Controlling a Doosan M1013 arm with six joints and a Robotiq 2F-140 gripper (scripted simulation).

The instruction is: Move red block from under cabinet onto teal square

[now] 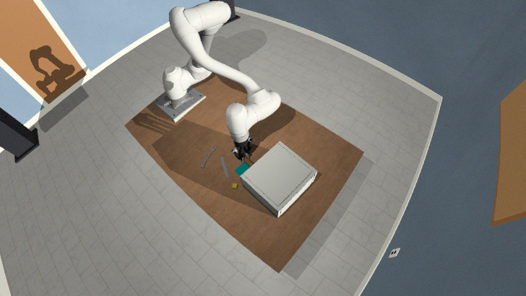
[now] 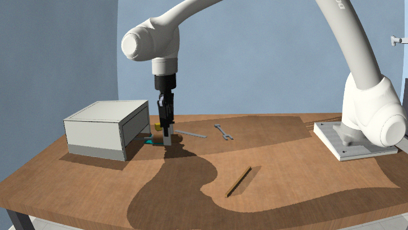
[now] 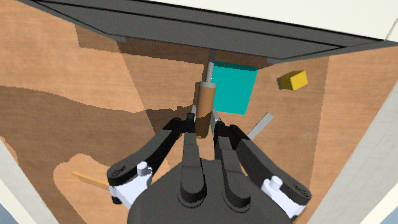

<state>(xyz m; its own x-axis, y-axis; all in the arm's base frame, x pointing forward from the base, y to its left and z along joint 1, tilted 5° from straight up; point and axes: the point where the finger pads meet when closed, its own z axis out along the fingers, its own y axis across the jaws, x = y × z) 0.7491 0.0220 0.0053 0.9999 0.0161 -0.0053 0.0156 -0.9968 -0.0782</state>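
Observation:
My gripper point(image 3: 203, 112) is shut on the brown handle point(image 3: 204, 102) of a tool. The tool's grey shaft point(image 3: 210, 70) reaches forward under the raised front edge of the grey cabinet point(image 1: 278, 177). The gripper stands upright, low over the table, right beside the cabinet point(image 2: 107, 127), as the exterior view shows point(image 2: 167, 137). The teal square point(image 3: 232, 87) lies on the table just right of the shaft, just in front of the cabinet's edge; it also shows from above point(image 1: 241, 169). The red block is not visible in any view.
A small yellow block point(image 3: 293, 80) sits right of the teal square. A grey flat bar point(image 1: 224, 167) and a grey wrench point(image 1: 208, 157) lie to the right of the gripper. A thin wooden stick point(image 2: 237, 181) lies toward the table's front. The arm's base point(image 2: 356, 142) is at the far right.

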